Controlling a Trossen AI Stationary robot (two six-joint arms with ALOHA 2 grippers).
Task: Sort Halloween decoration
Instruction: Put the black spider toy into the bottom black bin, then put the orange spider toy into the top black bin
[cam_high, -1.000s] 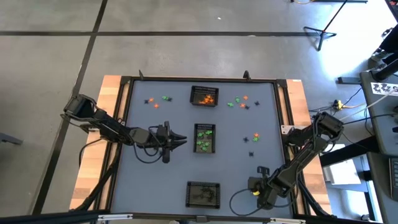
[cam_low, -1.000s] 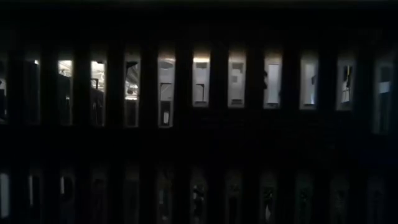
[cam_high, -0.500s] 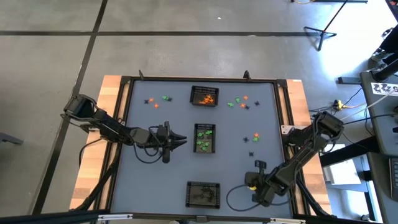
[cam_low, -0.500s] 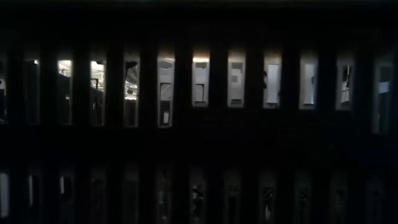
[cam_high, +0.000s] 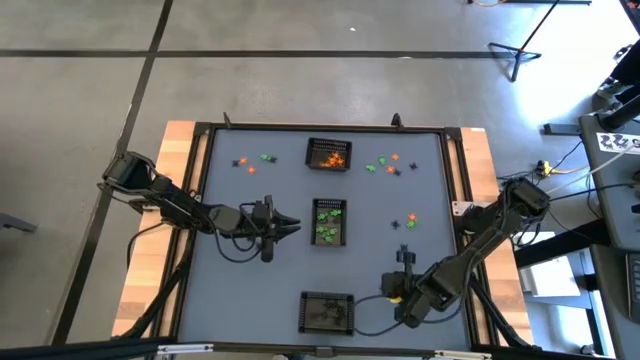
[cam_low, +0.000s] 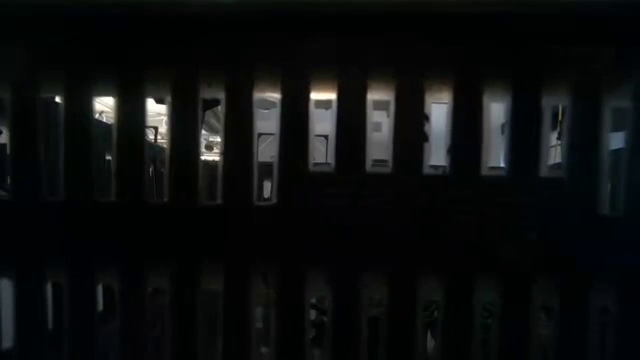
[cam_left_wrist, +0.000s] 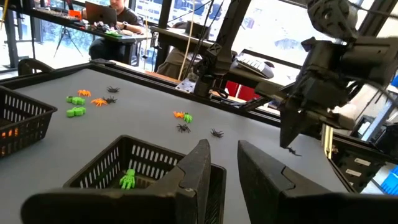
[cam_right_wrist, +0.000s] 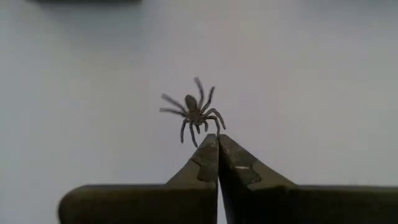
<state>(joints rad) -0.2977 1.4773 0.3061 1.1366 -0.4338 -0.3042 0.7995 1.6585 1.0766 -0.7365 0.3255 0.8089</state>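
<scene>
My right gripper (cam_high: 403, 262) hangs over the table's near right part, fingers down, shut on a tiny black spider (cam_right_wrist: 195, 114); the left wrist view shows that gripper (cam_left_wrist: 291, 138) raised with the spider (cam_left_wrist: 292, 150) dangling. My left gripper (cam_high: 288, 225) waits open, level, just left of the middle mesh basket (cam_high: 329, 221), which holds green trinkets (cam_left_wrist: 127, 179). Orange pieces lie in the far basket (cam_high: 329, 156) and dark ones in the near basket (cam_high: 327, 311). Loose orange, green and black trinkets (cam_high: 385, 165) lie on the grey table. My right gripper pinches the black spider by its leg ends (cam_right_wrist: 205, 132), only at the free ends of the two fingers (cam_right_wrist: 205, 155). The fingers come from above, pointing down. The spider is lifted clear of the table and hangs below the fingertips.
More loose trinkets lie at the far left (cam_high: 255, 160) and the right middle (cam_high: 408, 220). The table has a raised black frame (cam_high: 200, 180). Dark slats (cam_low: 320, 180) close to the camera block the low view. A person sits at a desk beyond the table (cam_left_wrist: 112, 18).
My right gripper has moved toward the table's left edge and slightly toward its far edge, staying shut and carrying the spider along.
</scene>
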